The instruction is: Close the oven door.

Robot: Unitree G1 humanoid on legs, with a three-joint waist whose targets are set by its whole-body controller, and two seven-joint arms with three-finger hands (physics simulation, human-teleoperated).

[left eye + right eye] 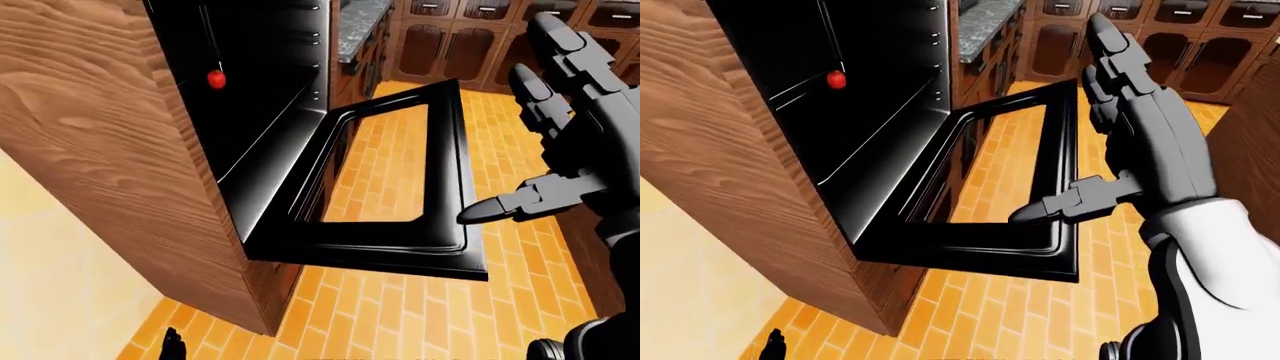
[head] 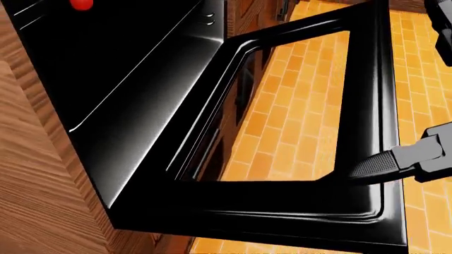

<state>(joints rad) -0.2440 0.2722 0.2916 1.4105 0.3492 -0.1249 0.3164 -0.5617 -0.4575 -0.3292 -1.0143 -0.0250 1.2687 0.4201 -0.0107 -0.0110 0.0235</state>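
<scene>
The black oven (image 1: 250, 82) sits in a wooden cabinet (image 1: 90, 150) on the left of the eye views. Its door (image 1: 400, 244) hangs open, lying nearly flat, and the orange brick floor shows through its glass pane. My right hand (image 1: 1095, 127) is open at the door's right edge, fingers spread upward. Its thumb (image 1: 1035, 212) points left and reaches over the door's frame near the lower right corner; it also shows in the head view (image 2: 374, 165). Whether it touches the frame is unclear. My left hand is not seen.
A small red object (image 1: 216, 79) sits inside the oven cavity. Dark wooden cabinets (image 1: 450, 45) line the top of the left-eye view, beside a stone counter (image 1: 355, 26). Orange brick floor (image 1: 420, 315) lies under the door. A small dark shape (image 1: 172, 343) shows at the bottom left.
</scene>
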